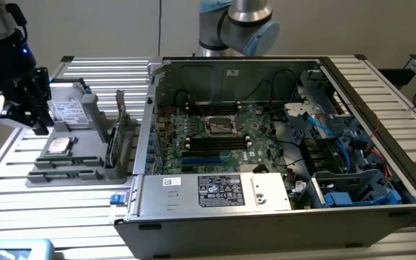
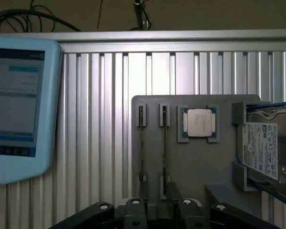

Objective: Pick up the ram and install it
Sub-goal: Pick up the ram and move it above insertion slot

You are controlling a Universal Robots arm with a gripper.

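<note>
Open computer case (image 1: 266, 227) beside a gray tray (image 2: 195, 167) with processor (image 2: 199, 122) and hard drive (image 2: 262, 150)

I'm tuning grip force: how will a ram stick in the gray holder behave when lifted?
The ram stick, on edge in a slot of the gray holder, looks thin: probably light and stiff. Being narrow, it may tip if released upright. Its bare green board suggests fragility.

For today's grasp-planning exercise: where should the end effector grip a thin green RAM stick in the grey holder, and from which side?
Probably its upper long edge at mid-length, from straight above: the thin green RAM stick stands on edge in the grey slotted holder, held at its ends, flat faces exposed.
</note>
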